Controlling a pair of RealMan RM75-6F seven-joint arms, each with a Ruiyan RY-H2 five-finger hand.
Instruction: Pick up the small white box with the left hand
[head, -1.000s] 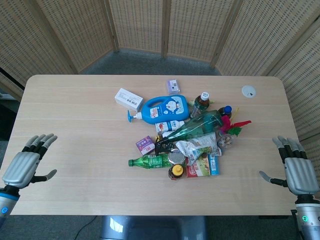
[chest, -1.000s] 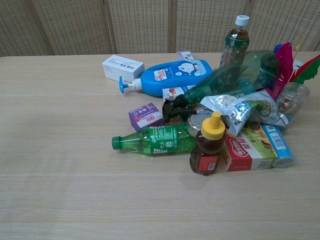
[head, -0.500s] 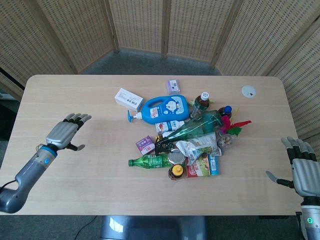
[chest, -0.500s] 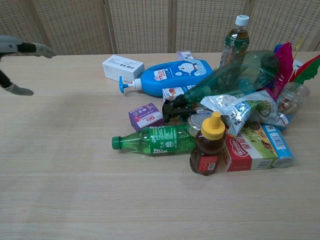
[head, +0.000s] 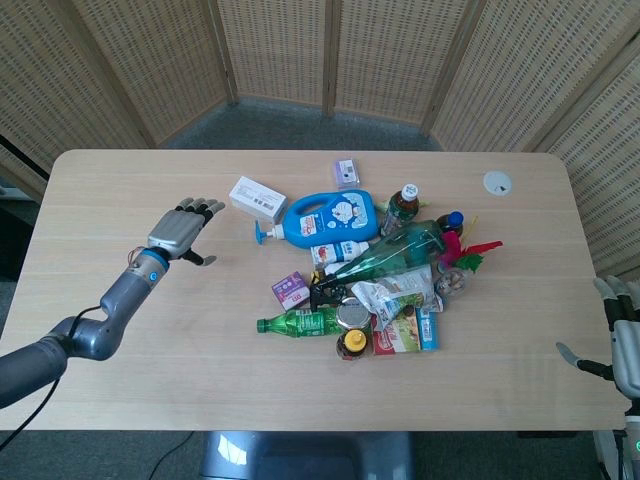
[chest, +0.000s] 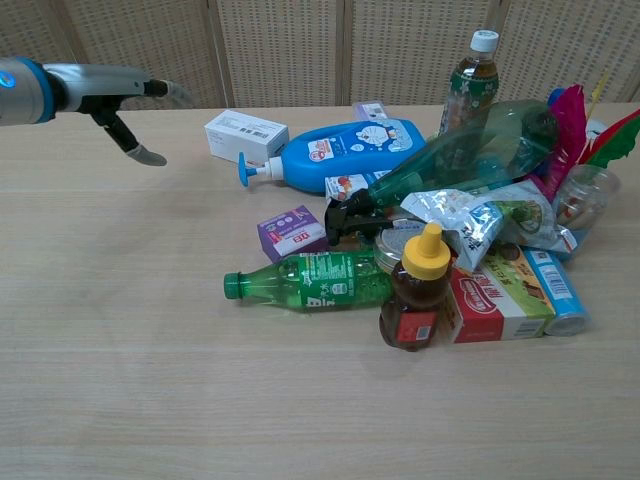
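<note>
The left robot hand (head: 181, 229) hangs above the bench (head: 120, 330) with fingers spread and nothing in it, near the small white box (head: 257, 198) but apart from it. The small white box lies flat at the far left edge of the clutter, just beside the pump end of the blue bottle (head: 327, 219). The right robot hand (head: 627, 350) sits at the bench's right edge, fingers apart and empty.

Test room: wicker screens (head: 280, 50) ring cluttered table (head: 150, 380).

Pale wood table (head: 150, 390) — woven wicker screens (head: 280, 50) folded behind it — grey floor (head: 300, 125) beyond.
</note>
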